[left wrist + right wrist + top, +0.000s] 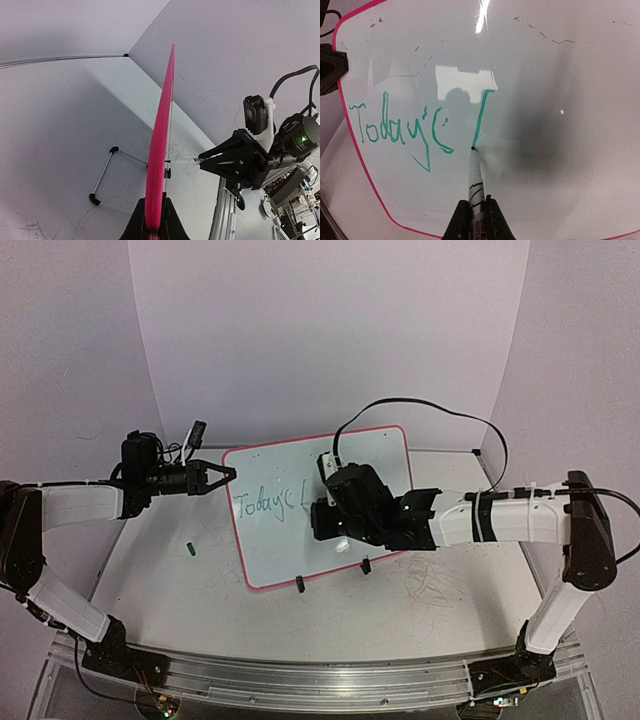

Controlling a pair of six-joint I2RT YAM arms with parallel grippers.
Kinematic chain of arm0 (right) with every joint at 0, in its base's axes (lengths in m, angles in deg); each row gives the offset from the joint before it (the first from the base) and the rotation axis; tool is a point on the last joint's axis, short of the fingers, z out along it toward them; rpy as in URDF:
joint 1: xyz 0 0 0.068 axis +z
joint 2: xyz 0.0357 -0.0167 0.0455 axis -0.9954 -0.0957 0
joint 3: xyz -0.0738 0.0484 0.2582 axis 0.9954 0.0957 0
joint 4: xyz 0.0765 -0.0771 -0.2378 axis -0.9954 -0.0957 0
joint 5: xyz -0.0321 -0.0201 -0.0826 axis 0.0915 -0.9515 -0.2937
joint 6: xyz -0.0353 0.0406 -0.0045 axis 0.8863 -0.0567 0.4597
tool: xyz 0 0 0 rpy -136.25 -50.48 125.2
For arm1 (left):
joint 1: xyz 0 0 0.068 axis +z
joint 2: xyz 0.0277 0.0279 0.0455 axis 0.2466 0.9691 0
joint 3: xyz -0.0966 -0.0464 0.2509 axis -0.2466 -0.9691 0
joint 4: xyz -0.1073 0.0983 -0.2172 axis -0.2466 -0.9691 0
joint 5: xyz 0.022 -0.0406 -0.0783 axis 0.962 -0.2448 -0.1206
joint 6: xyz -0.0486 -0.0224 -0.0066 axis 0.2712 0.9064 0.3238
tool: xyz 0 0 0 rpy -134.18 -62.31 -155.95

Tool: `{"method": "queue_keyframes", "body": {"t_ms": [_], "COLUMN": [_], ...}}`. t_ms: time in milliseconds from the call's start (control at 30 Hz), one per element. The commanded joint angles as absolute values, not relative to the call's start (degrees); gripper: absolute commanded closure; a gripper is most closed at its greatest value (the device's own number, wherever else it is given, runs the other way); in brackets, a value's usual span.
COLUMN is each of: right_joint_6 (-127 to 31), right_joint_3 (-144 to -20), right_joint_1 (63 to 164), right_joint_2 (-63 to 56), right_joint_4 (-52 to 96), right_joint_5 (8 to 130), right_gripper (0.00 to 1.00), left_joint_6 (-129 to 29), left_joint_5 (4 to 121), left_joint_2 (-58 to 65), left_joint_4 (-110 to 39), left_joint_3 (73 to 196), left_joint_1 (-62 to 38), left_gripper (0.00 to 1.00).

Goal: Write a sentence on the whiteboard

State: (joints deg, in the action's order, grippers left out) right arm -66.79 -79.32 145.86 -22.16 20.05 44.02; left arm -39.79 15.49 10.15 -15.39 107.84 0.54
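Right jaws clamping pen (476, 181), tip on whiteboard (570, 75) beside sentence (395, 127)

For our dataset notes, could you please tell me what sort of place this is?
Probably a robotics lab test cell: a plain white backdrop wraps round the table, an aluminium mounting rail runs along its near edge, and a black cable loops past the whiteboard.

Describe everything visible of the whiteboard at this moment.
The whiteboard is a glossy white rectangle in a thin red-pink frame with rounded corners, with two black clip feet on its near edge. It stands tilted on the table. The left gripper pinches its left edge; the pen in the right gripper touches its face beside green writing reading "Today's".
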Motion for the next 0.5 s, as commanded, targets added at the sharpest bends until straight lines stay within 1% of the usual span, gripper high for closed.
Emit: {"method": "queue_keyframes", "body": {"t_ms": [0, 200, 367, 467], "right_joint_6": [-68.3, -68.1, -66.7, -66.6], "right_joint_3": [-78.6, -79.5, -78.2, -78.9], "right_joint_1": [146.4, 146.6, 145.6, 144.5], "right_joint_2": [-21.4, -20.0, -17.0, -17.8], "right_joint_4": [18.1, 18.1, 23.8, 24.3], "right_joint_5": [44.1, 45.2, 48.9, 48.1], "right_gripper": [1.00, 1.00, 1.00, 1.00], "left_joint_6": [-41.9, -41.8, -41.8, -41.8], "left_joint_5": [18.6, 18.6, 18.6, 18.6], "left_joint_2": [9.3, 9.5, 9.4, 9.4], "left_joint_4": [-16.7, -16.7, -16.7, -16.8], "left_joint_3": [109.0, 109.0, 109.0, 109.0], "left_joint_1": [0.4, 0.3, 0.3, 0.3], "left_gripper": [1.00, 1.00, 1.00, 1.00]}}
